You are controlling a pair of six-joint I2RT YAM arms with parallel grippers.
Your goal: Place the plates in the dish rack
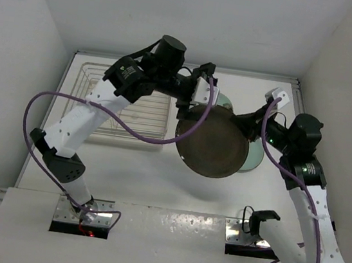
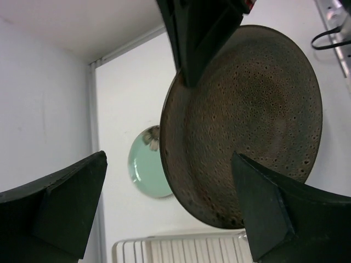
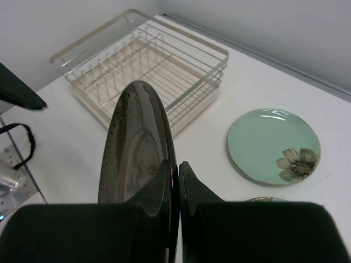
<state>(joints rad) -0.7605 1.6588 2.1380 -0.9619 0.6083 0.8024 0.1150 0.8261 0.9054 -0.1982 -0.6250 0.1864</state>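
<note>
Bright, even overhead light; faint soft shadows.

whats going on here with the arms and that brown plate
The right gripper is shut on the rim of the glossy dark brown round plate, holding it on edge in the air. The left gripper is open and close to the same plate, not visibly gripping it. The pale wire dish rack has no plates in it. One pale mint green flowered plate lies flat on the white table, and a second mint plate shows partly behind the brown one.

The brown plate (image 3: 134, 142) is glossy and speckled, the dish rack (image 3: 197, 96) wire.
</note>
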